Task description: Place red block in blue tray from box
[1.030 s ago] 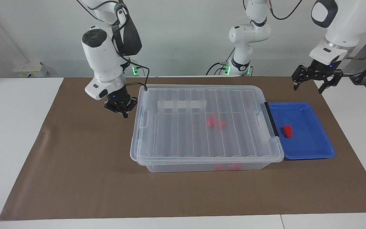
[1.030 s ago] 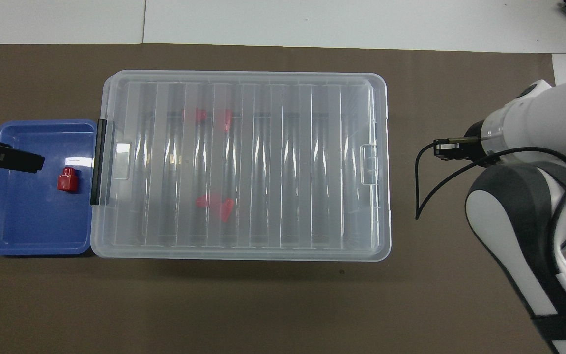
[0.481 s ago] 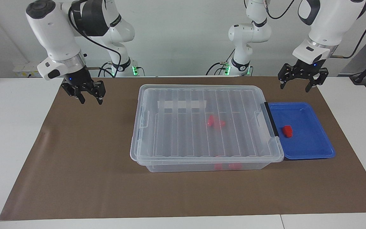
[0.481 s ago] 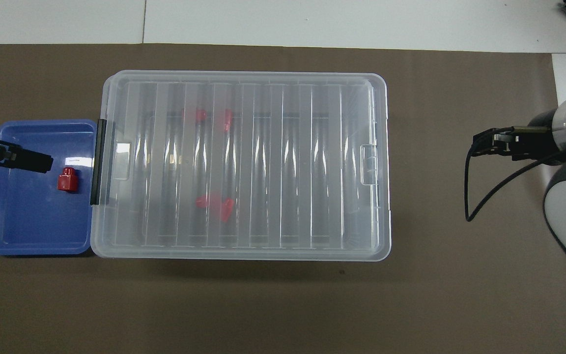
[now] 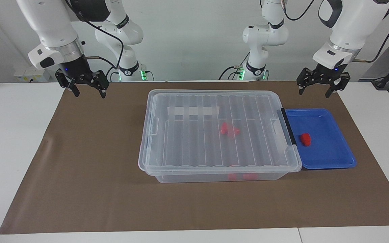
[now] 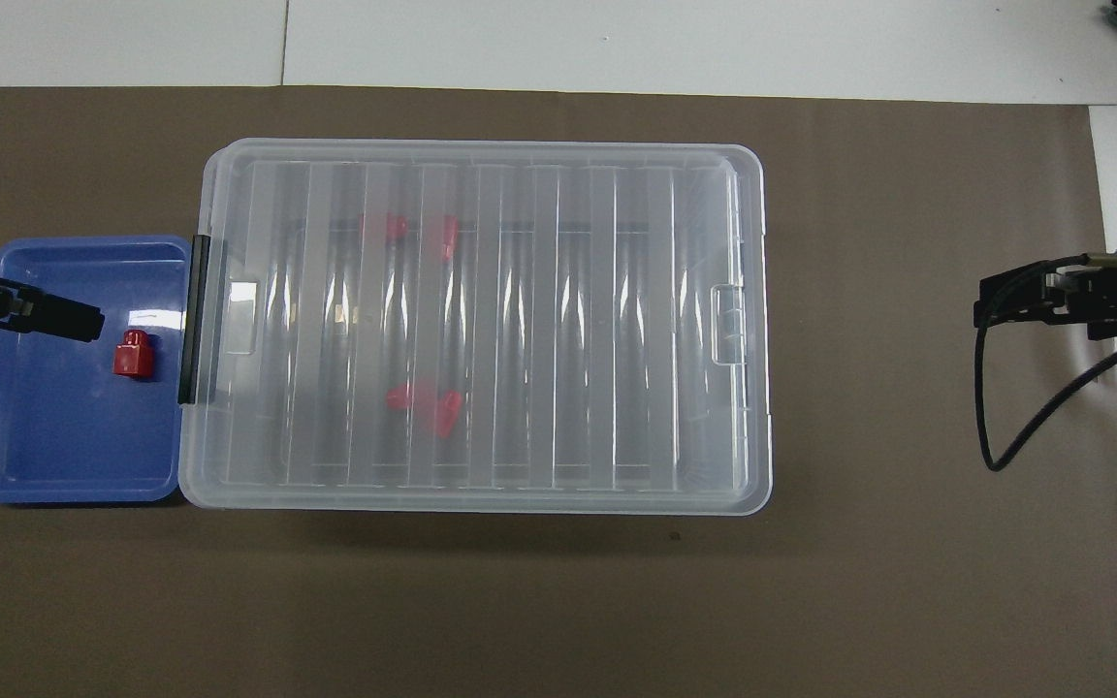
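Red block (image 5: 305, 139) sits in the blue tray (image 5: 329, 162), lying on the tray floor close to the box's black handle (image 5: 288, 126); we'd call the placement done. We judge the block light, rigid, smooth plastic: no crush risk, but it could slip or skitter if nudged. It looks boxy with a small knob on one face in the overhead view, so if we had to re-grip, we'd take the two flat sides, not the knob.

The tray butts against the box (image 5: 214, 135) at the left arm's end of the desk. The box lid is on; other small red pieces (image 5: 230, 130) show through it, one cluster mid-box, another at the wall farther from the robots.

Left gripper (image 5: 320, 88) hovers over the tray, fingers apart, empty. Right gripper (image 5: 86, 88) is up over the mat at the right arm's end, well apart from the box, fingers apart, empty.

Hard to read: the ribbed lid blurs the pieces inside, so their shape and count are unclear. Whether the lid latches are engaged, we can't tell. In the overhead view most of both grippers show.
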`<state>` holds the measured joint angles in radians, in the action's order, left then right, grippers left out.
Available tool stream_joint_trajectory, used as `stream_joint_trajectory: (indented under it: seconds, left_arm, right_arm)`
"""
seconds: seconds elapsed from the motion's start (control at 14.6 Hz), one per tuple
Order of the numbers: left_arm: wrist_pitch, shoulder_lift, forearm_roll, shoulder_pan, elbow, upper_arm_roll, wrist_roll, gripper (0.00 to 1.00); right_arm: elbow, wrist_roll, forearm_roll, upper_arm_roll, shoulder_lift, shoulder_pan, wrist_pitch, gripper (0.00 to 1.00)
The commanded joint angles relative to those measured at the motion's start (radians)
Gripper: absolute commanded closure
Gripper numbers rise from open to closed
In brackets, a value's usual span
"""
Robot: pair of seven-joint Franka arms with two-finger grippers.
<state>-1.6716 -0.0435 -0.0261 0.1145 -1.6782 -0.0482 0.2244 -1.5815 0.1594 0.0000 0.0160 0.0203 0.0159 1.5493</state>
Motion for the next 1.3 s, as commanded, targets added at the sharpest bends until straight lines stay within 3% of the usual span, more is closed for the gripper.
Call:
stream_joint_trajectory:
  seconds: [0.0, 1.24]
  left_arm:
    - [0.036, 0.016, -0.02, 0.04, 0.02, -0.031, -0.01, 0.0]
    - [0.021, 0.043, -0.02, 0.076, 0.021, -0.065, -0.011, 0.0]
  right_arm:
    - [-0.02, 0.003, -0.006, 0.007, 0.016, -0.013, -0.014, 0.0]
    - [-0.035, 0.015, -0.006, 0.007, 0.026, -0.008, -0.002, 0.0]
